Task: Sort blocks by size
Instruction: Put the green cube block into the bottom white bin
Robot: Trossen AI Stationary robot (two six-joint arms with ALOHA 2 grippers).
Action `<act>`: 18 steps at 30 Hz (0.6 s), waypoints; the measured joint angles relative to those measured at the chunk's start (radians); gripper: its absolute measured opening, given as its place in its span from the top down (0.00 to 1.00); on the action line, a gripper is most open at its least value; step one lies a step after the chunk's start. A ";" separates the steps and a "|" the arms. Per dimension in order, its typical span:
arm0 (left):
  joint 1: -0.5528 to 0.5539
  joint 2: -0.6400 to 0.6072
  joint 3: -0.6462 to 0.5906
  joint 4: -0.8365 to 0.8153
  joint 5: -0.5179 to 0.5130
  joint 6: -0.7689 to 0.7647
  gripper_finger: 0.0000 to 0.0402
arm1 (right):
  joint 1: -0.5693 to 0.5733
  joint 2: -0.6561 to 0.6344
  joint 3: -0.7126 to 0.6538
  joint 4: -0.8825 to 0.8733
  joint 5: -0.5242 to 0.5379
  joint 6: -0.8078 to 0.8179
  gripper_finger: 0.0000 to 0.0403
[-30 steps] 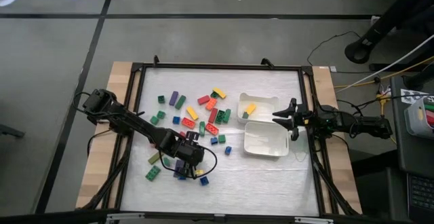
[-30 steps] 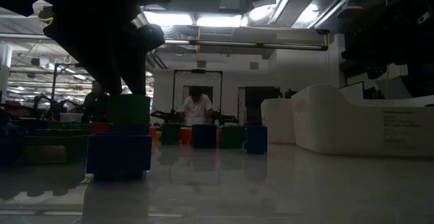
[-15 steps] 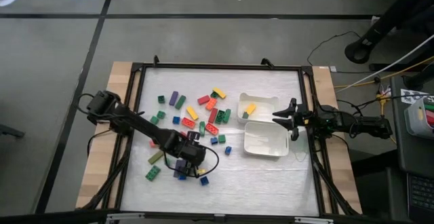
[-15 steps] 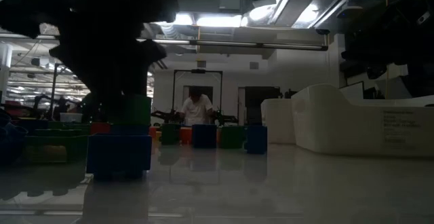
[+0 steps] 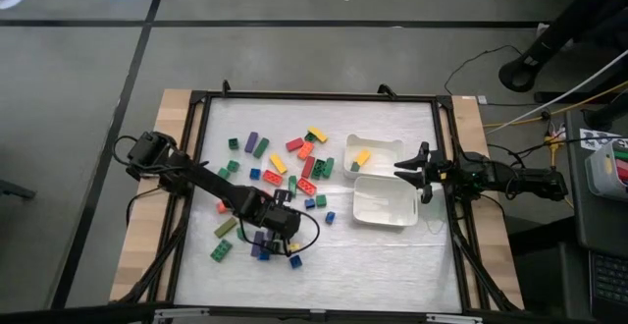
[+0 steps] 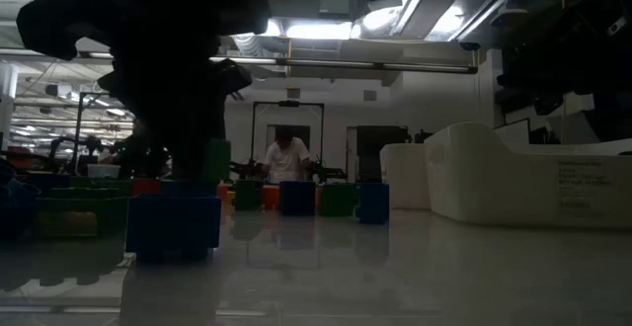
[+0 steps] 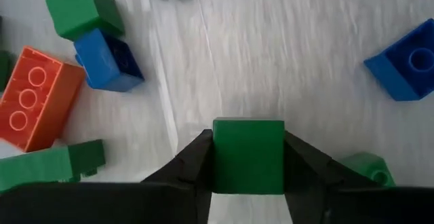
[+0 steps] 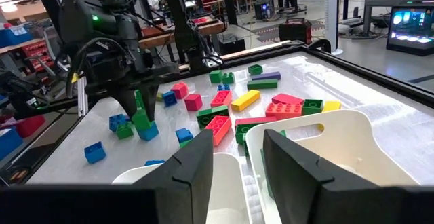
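Many coloured blocks (image 5: 285, 162) lie scattered on the white table, with a smaller cluster (image 5: 224, 250) near the front left. My left gripper (image 5: 267, 238) reaches steeply down into that cluster and is shut on a green cube (image 7: 248, 155), which also shows in the low view (image 6: 213, 160) behind a blue block (image 6: 174, 224). My right gripper (image 5: 417, 174) waits level at the right edge beside the trays, open with nothing between its fingers (image 8: 237, 163). My left gripper pinches the green cube's two opposite side faces (image 7: 217, 157) between its two fingers. The fingers slant steeply down from the table's left. The cube sits upright between them with its flat face toward the wrist camera; whether it is off the table I cannot tell.
Two white trays stand at the right: the far one (image 5: 378, 139) holds a yellow block (image 5: 362, 156), the near one (image 5: 392, 223) is beside my right gripper. Blue blocks (image 7: 108, 61) (image 7: 405, 60), an orange bar (image 7: 34, 98) and green pieces lie close around my left gripper.
My left gripper has settled over the green cube: in the low view the cube stood in plain sight a second ago and now the dark fingers cover most of it. The cube has stayed where it was.
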 joint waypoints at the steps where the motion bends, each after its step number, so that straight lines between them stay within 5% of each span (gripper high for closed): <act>1: 0.000 0.000 0.000 0.000 0.000 0.000 0.71 | 0.000 0.000 0.000 0.000 0.000 0.000 0.67; 9: 0.028 0.000 0.000 0.163 0.001 0.013 0.71 | 0.000 0.000 0.000 0.000 0.000 0.000 0.67; 18: 0.169 0.042 0.002 0.814 0.002 0.221 0.71 | 0.000 0.000 0.000 0.000 0.000 0.000 0.67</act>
